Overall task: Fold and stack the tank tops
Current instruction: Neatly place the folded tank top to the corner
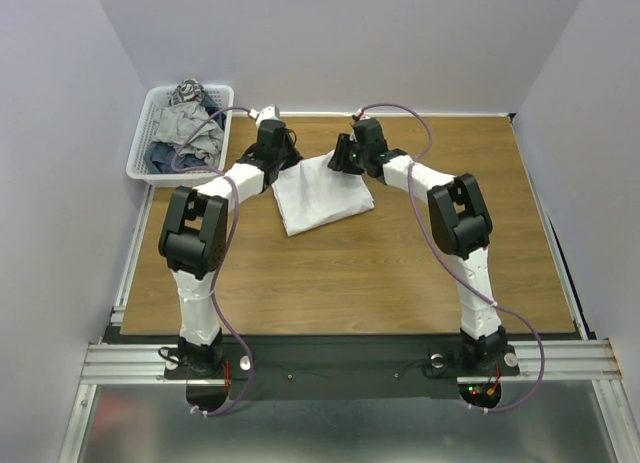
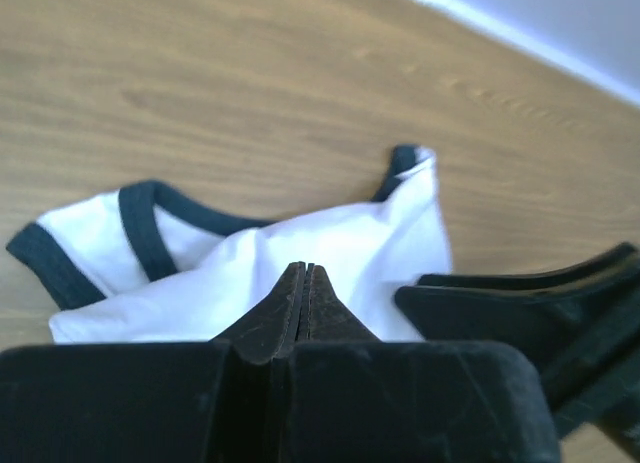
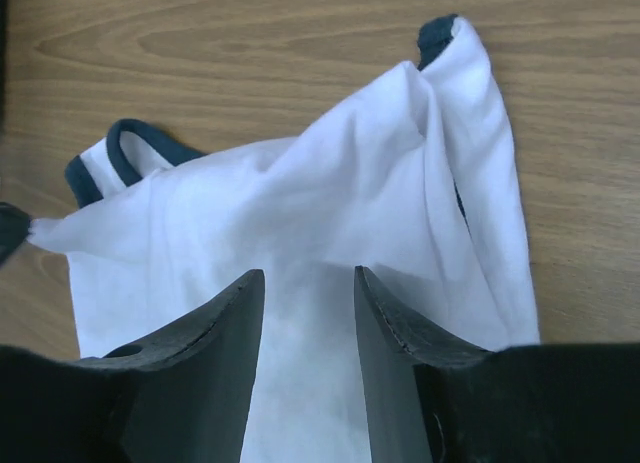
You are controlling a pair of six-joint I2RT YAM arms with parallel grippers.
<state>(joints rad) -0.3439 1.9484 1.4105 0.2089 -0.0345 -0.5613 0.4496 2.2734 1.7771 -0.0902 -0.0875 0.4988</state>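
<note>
The brown wood-grain tabletop (image 1: 400, 273) lies bare across its whole near half and right side, with open room between the cloth and the front edge. At the far left corner a white plastic mesh basket (image 1: 138, 155) sits against the edge, heaped with grey and dark clothes (image 1: 185, 133). The white cotton tank top with navy trim (image 1: 318, 195) lies crumpled in the far middle, well apart from the right edge and near the basket. Both arms reach to its far side. The left tool (image 2: 303, 283) is closed tight, its fingers pressed together with no gap and the cloth drawn up to their tips. The right wrist view adds that the fabric pulls to a point at its left border, where a dark shape meets it. The right tool (image 3: 305, 303) stands spread apart over the white cloth, nothing between its fingers but fabric below. Only the wrist views show the navy straps; the overhead view hides them behind the arms.
</note>
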